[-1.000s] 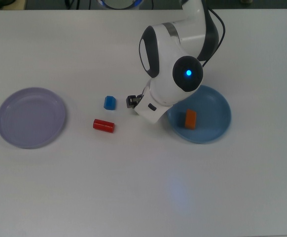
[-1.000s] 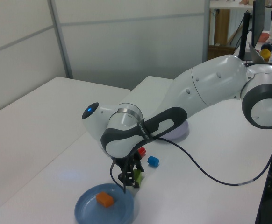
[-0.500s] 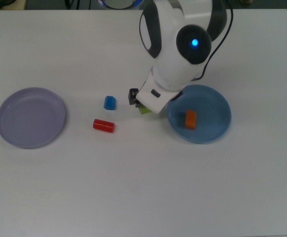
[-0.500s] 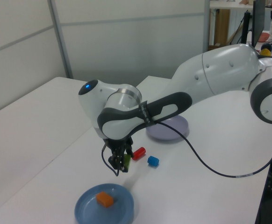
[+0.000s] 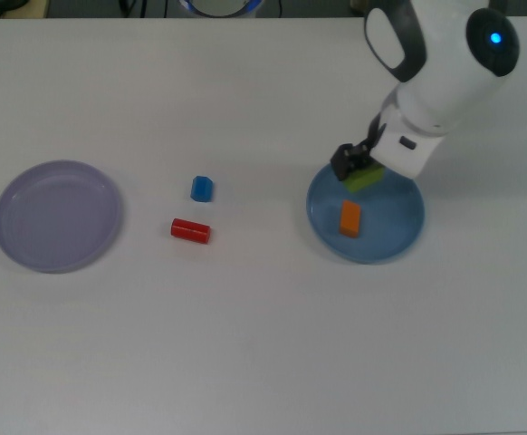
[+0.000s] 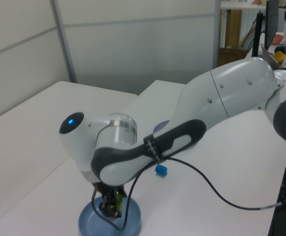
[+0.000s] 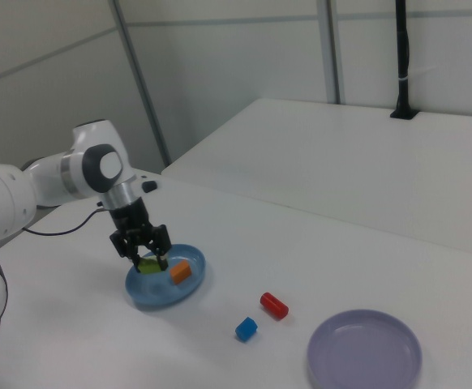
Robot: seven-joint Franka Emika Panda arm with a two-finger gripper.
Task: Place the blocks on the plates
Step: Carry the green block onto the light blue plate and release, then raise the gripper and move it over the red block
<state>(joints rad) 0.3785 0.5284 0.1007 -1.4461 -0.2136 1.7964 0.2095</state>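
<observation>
My gripper [image 5: 358, 169] [image 7: 147, 259] [image 6: 111, 206] is shut on the green bar [image 5: 365, 178] [image 7: 148, 265], holding it just over the near part of the light blue plate [image 5: 399, 237] [image 7: 159, 296] [image 6: 133, 216]. On that plate lies the orange bar [image 5: 349, 218] [image 7: 179, 271]. The small blue block [image 5: 202, 188] [image 7: 246, 328] [image 6: 160, 170] and the red cylinder [image 5: 191, 230] [image 7: 274, 305] lie on the table between the two plates. The lilac plate [image 5: 57, 216] [image 7: 364, 351] stands bare at the top view's left.
The arm's white body [image 5: 445, 63] [image 6: 148, 142] reaches over the table and hides much of the lilac plate in the left view. A black cable [image 6: 216, 191] loops over the table. A black post [image 7: 403, 57] stands at the back in the right view.
The gripper has carried the green bar from the table beside the blue block to the right in the top view, and now holds it over the blue plate.
</observation>
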